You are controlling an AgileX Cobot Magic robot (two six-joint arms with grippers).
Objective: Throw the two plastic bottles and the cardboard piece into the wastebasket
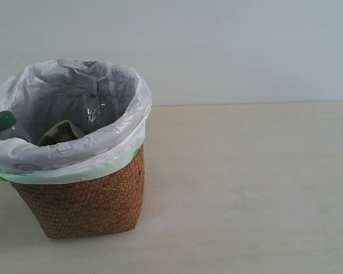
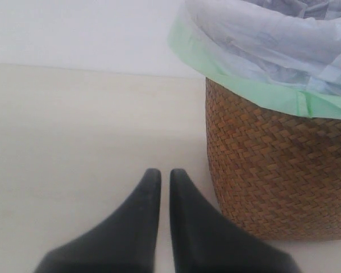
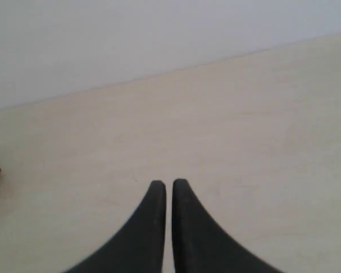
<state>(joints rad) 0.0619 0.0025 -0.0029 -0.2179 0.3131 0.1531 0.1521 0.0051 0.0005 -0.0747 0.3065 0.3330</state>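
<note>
My left gripper [image 2: 165,173] has its jaws pressed together with nothing between them, held well above the table with the basket [image 2: 273,170] ahead to its right. My right gripper [image 3: 169,183] is clenched and empty too, over bare table [image 3: 244,142].

In the exterior view the basket sits at 9 o'clock. Inside it, the green-capped bottle [image 1: 1,121] lies at the 9 o'clock rim and the cardboard piece [image 1: 60,132] near the middle. A clear second bottle [image 1: 97,114] leans toward 1 o'clock, its cap hidden.

I judge all three are in, so nothing calls for another pick. I'd only park both arms.
</note>
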